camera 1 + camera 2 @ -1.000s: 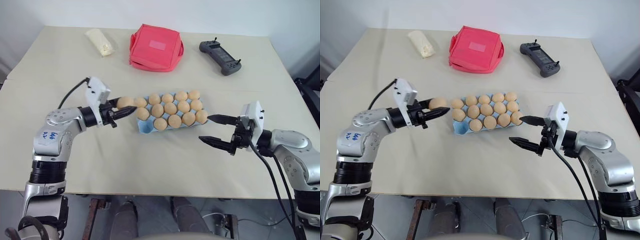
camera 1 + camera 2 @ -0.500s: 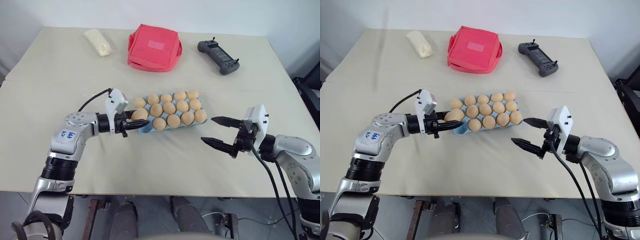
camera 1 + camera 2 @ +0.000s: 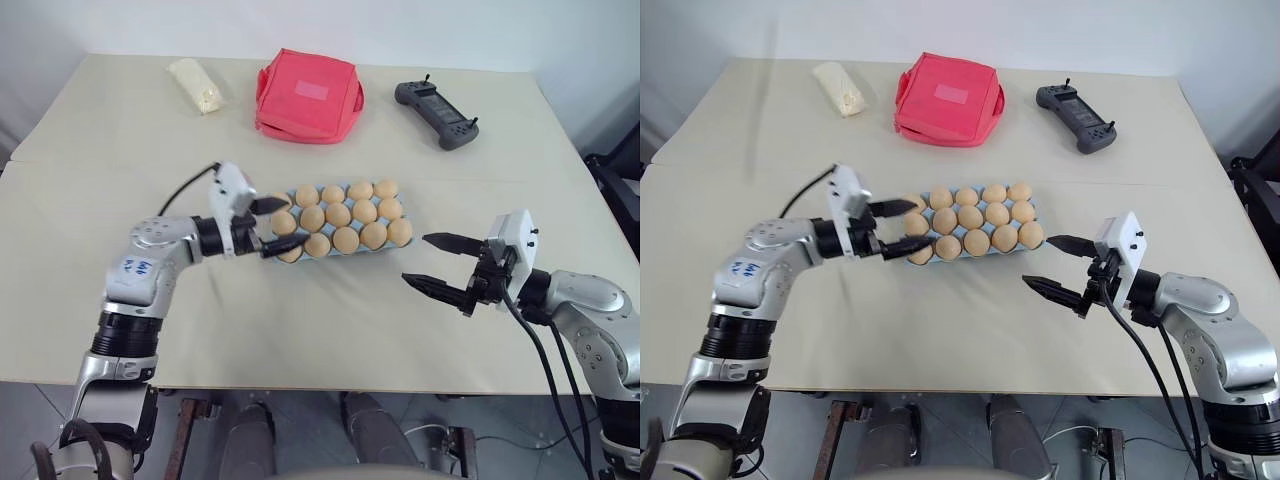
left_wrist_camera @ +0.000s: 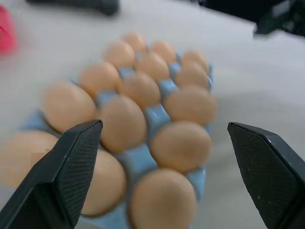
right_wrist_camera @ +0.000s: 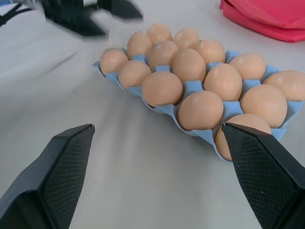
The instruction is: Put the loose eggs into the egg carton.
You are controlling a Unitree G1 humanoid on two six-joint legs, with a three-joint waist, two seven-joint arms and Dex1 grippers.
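Note:
The light blue egg carton (image 5: pixel 194 88) lies at the table's centre with pale orange eggs (image 3: pixel 340 215) in its cups. Every egg I see sits in a cup. My left gripper (image 3: pixel 293 223) hovers level over the carton's left end, open, its fingers (image 4: pixel 71 162) spread wide with nothing between them. The egg (image 3: pixel 291 252) in the near-left corner cup lies just below its lower finger. My right gripper (image 3: pixel 414 259) hangs open and empty to the right of the carton, pointing at it.
A red fabric pouch (image 3: pixel 308 95) lies at the back centre, a cream lumpy packet (image 3: pixel 200 84) at the back left and a black handheld controller (image 3: pixel 440 113) at the back right. Bare table (image 3: pixel 330 330) stretches in front of the carton.
My left gripper brought an egg to the carton's near-left corner and opened. That egg now sits in the cup that was empty. The right gripper kept still.

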